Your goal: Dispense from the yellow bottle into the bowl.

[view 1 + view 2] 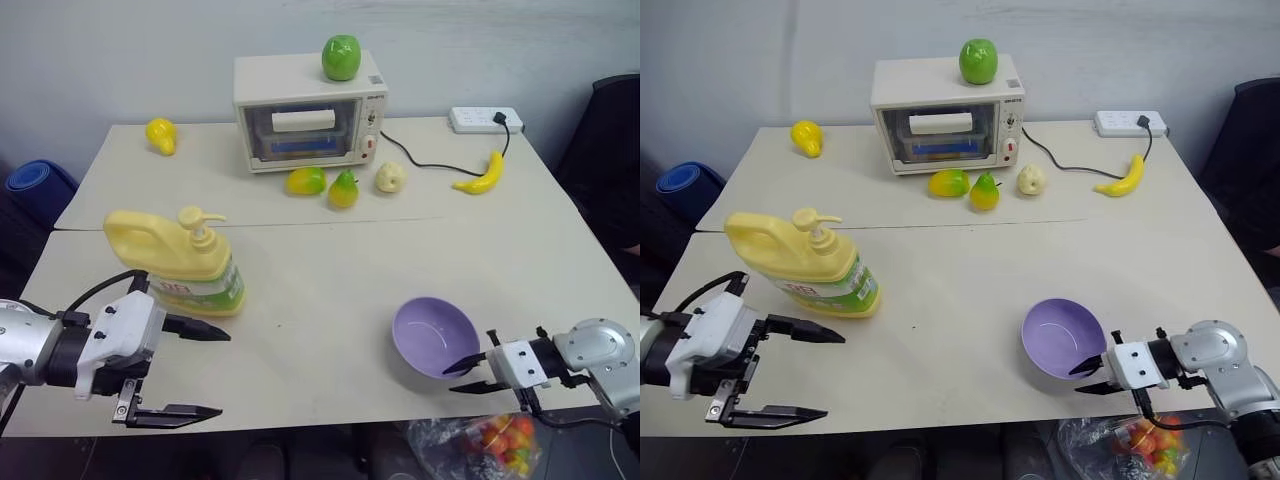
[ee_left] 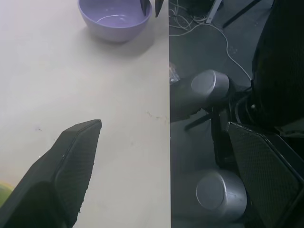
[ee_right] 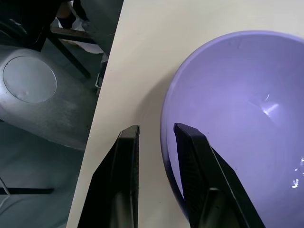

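Bottle first: the large squat pale-yellow plastic jug with pump top and green-white label stands upright on the left half of the pale worktop, well apart from the small round lavender-purple plastic bowl, which sits near the front right edge. The right end effector has its two black fingers drawn close about the bowl's near rim, one inside and one outside; the wrist view leaves a sliver of gap, so I judge the pinch not quite firm. If it tugs now, the light bowl could tip or skid off the front edge, which lies just beside it, above a clear bag of small toy fruits. The left end effector hangs wide open and empty just in front of the bottle, one finger close to its label; a careless swing could topple the jug.

Room is generous between bottle and bowl: bare worktop. Farther back stand a small white toaster oven, toy fruits and a power strip, well clear.
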`<action>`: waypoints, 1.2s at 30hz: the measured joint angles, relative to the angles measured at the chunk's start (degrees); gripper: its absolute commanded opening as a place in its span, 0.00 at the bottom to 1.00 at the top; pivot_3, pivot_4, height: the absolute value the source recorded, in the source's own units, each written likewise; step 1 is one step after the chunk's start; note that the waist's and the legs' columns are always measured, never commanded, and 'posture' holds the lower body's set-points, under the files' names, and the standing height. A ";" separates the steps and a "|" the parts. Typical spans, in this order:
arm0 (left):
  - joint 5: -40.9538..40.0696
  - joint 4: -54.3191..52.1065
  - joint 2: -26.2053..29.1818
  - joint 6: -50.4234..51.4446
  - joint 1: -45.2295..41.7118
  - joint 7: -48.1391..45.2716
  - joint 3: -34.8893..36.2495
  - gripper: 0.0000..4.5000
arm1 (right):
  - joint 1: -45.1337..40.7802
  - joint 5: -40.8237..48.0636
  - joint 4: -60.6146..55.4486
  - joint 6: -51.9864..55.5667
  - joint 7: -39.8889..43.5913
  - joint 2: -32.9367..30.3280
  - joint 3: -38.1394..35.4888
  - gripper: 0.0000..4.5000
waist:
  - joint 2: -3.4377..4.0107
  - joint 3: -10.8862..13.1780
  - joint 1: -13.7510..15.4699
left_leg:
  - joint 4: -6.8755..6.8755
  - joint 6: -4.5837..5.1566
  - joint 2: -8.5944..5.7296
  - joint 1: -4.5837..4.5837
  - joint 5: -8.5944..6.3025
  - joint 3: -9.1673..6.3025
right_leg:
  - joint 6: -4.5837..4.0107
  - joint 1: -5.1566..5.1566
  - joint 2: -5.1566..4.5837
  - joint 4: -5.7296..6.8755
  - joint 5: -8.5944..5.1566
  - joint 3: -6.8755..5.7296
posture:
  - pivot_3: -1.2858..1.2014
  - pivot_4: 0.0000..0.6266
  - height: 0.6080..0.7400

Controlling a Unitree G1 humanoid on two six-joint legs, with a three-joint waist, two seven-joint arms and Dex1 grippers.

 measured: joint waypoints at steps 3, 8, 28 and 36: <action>0.00 0.01 0.00 0.00 -0.35 0.11 -0.73 1.00 | -0.64 -0.31 0.23 1.17 -0.77 1.52 0.89 0.25 | 0.00 0.00 0.00 | 0.01 -0.01 0.00 0.00 0.01 -0.01 | 0.04 0.00 0.00 0.02 0.02 0.00 | 0.52 0.24 1.00; 0.01 0.11 0.00 0.00 -0.84 0.09 -0.84 1.00 | -1.49 -1.67 0.28 1.71 -1.67 2.14 1.86 0.25 | 0.01 0.00 0.05 | 0.03 -0.02 -0.01 -0.01 0.01 -0.01 | 0.04 0.00 0.00 0.02 0.02 0.00 | 0.52 0.24 1.00; -0.99 1.00 -0.03 0.52 -7.73 3.16 -2.60 1.00 | -5.31 -3.32 -9.92 13.06 -6.26 2.57 3.54 0.00 | -0.01 0.01 -0.08 | 0.15 -0.06 -0.01 0.01 0.03 -0.10 | 0.11 0.00 0.01 0.16 0.06 -0.02 | 0.52 0.24 1.00; -11.13 7.47 0.52 7.63 -24.67 10.83 -2.43 1.00 | -19.17 -3.30 -26.55 44.72 -16.06 8.89 6.44 0.00 | 0.01 0.02 0.18 | 0.57 -0.08 -0.04 -0.49 0.04 -0.60 | 0.59 -0.63 0.02 0.41 0.33 -0.25 | 0.52 0.24 1.00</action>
